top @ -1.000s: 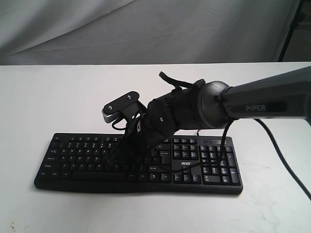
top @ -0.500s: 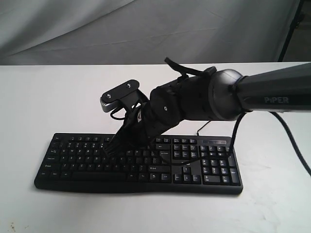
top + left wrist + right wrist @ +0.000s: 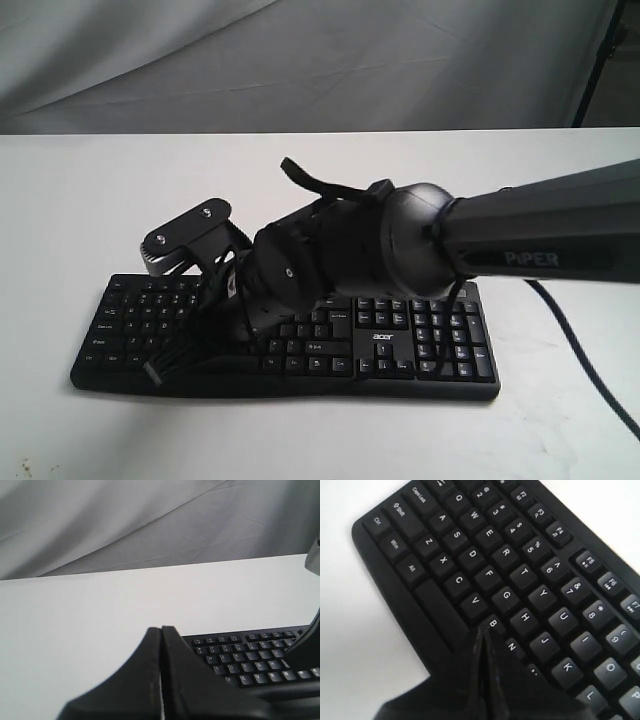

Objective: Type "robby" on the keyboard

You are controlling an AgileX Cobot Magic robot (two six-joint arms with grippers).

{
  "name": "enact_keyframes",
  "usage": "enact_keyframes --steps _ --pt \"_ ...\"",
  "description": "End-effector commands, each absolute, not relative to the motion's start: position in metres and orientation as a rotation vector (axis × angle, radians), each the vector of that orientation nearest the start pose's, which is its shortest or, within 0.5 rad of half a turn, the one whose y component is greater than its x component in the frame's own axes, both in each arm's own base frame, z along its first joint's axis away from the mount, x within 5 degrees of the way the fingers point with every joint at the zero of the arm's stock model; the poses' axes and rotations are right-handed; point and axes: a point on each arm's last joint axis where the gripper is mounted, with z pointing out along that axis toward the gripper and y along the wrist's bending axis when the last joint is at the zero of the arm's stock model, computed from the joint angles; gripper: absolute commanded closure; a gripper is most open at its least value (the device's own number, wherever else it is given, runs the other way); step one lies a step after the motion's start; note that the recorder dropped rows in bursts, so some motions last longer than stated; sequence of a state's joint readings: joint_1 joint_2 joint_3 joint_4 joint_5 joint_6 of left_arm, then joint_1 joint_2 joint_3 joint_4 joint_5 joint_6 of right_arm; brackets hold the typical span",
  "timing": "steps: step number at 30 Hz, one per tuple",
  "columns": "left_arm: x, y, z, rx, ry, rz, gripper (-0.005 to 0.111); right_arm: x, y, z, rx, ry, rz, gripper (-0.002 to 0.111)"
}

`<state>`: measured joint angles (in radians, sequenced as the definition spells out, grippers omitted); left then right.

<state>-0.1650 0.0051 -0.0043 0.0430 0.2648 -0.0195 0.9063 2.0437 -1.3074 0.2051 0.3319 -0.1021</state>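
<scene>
The black keyboard (image 3: 420, 340) lies flat on the white table, its "acer" logo (image 3: 383, 337) on the right part. My right arm reaches across it toward the left half. The right gripper (image 3: 160, 368) is shut, fingers pressed together with nothing between them. In the right wrist view the right gripper (image 3: 481, 630) has its tip at the edge of the B key (image 3: 493, 623), beside the space bar; whether it touches the key cannot be told. In the left wrist view the left gripper (image 3: 161, 628) is shut and empty, off the left end of the keyboard (image 3: 250, 655).
White table (image 3: 90, 200) spreads around the keyboard, with grey cloth (image 3: 300, 60) behind it. A black cable (image 3: 585, 345) trails from the right arm over the table's right side. A dark stand (image 3: 605, 50) is at the far right back.
My right gripper swung from over the keyboard's middle to the left and stayed low over the left half, wrist camera following. The keyboard stayed put.
</scene>
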Motion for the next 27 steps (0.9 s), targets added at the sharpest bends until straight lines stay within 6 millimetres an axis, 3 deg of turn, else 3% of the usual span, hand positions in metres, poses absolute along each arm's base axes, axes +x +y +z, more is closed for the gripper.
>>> enact_keyframes --steps 1,9,27 --pt "0.054 -0.008 0.189 0.161 1.743 -0.097 0.107 0.258 0.343 0.141 -1.044 2.381 0.472 0.108" --pt "0.054 -0.008 0.189 0.161 1.743 -0.097 0.107 0.265 0.358 0.144 -1.112 2.392 0.455 0.108" --pt "0.054 -0.008 0.189 0.161 1.743 -0.097 0.107 0.273 0.354 0.137 -1.147 2.384 0.394 0.108"
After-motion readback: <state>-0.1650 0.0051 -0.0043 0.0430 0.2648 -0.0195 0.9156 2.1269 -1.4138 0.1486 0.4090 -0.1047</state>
